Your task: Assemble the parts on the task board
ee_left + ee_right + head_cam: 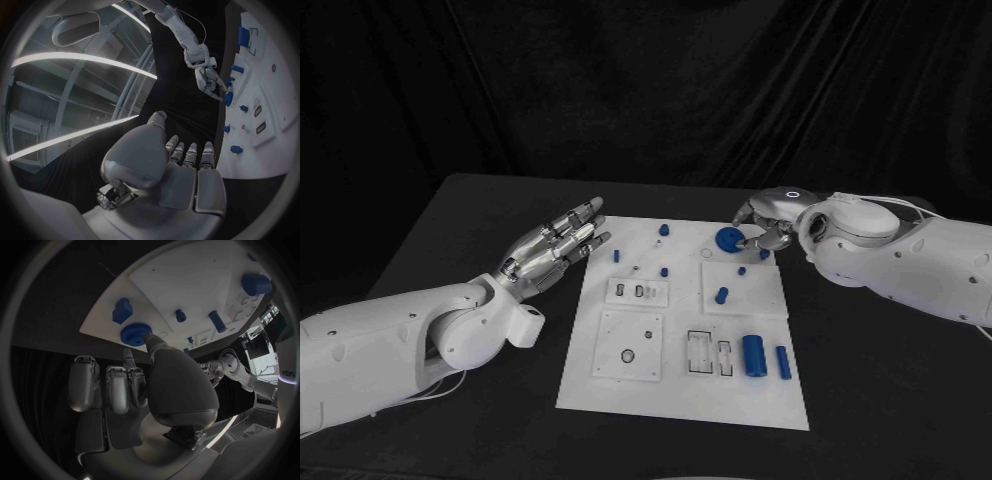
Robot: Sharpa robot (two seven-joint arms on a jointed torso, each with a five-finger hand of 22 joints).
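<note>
right hand [773, 232] pinches the blue gear [728, 239] between thumb and fingertip at the far edge of the task board [678, 398], the gear just above or on the board; contact there is unclear. the gear sits directly ahead of those fingertips, its flat face toward the board. left hand [557, 246] hovers beside the board's far left corner on the surface [473, 210], fingers straight and apart, holding nothing, farther from the gear.

From my seat I see a black table [473, 215] filling the lower frame, a dark wrinkled curtain [646, 90] across the whole top, and, from my left wrist, bright ceiling light strips [81, 60] at upper left.
</note>
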